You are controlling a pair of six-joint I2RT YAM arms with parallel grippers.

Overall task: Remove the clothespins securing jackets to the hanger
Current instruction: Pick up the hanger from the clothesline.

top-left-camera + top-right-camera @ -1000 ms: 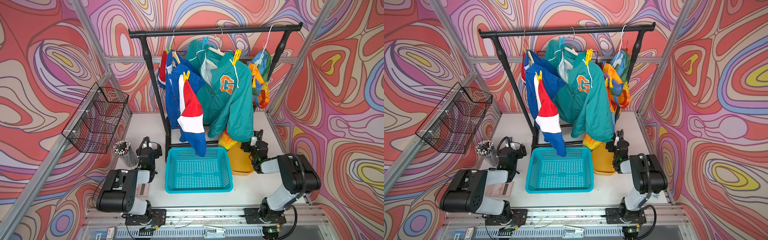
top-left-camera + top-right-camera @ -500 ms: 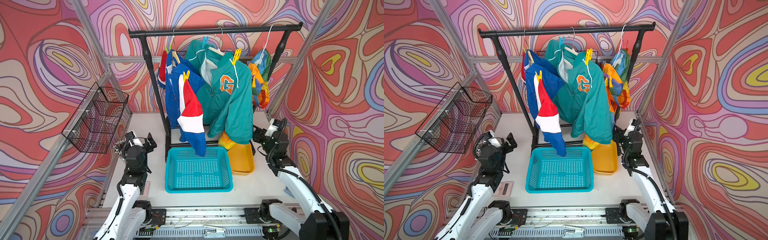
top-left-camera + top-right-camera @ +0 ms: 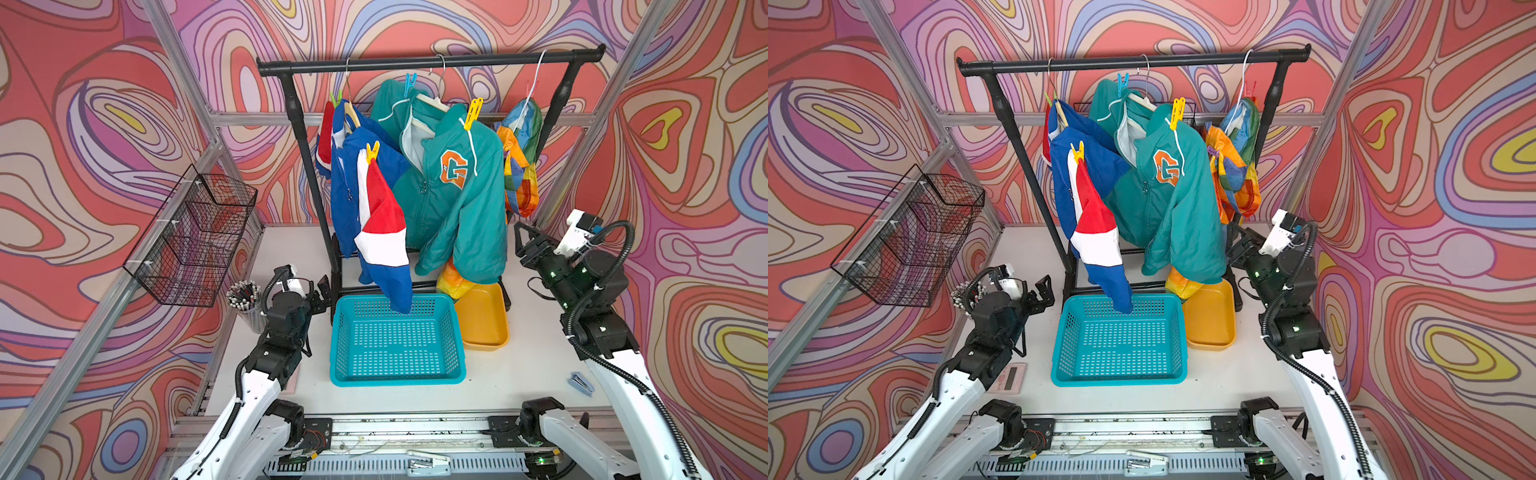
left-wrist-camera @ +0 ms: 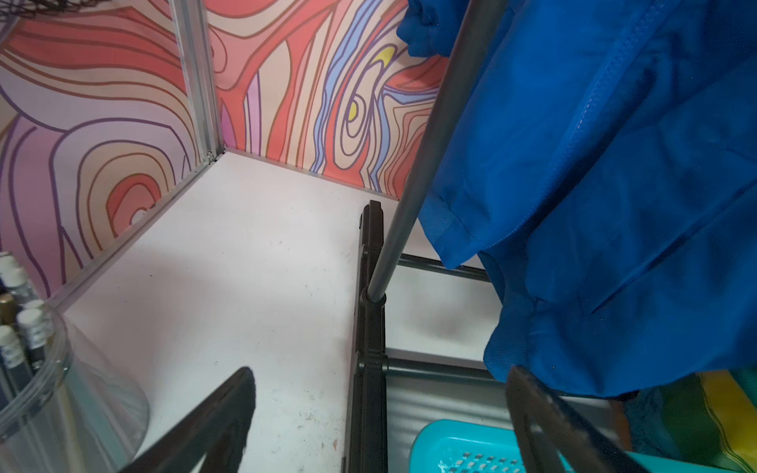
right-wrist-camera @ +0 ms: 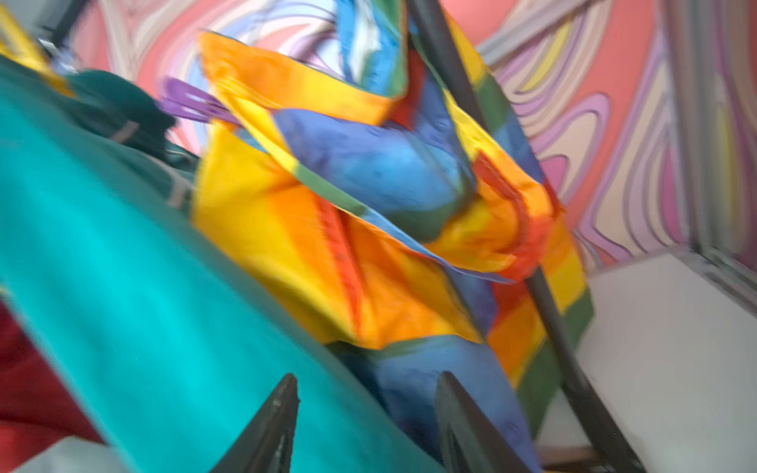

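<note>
Both empty: left fingers (image 4: 205, 422) wide apart, right fingers (image 5: 270, 434) narrower (clothespins (image 3: 473, 113) clipped on jackets (image 3: 457, 208)).

Closed in behind and on both sides of the black garment rack (image 3: 311, 65) by swirl-print walls (image 3: 104, 124) in red, pink and purple. Floored beneath the rack with a white tabletop (image 3: 291, 249). Hung left of the rack with a black wire basket (image 3: 195, 237). Evenly lit.

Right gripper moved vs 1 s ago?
Yes. The right gripper has risen from beside the orange tray up toward the rainbow jacket.
</note>
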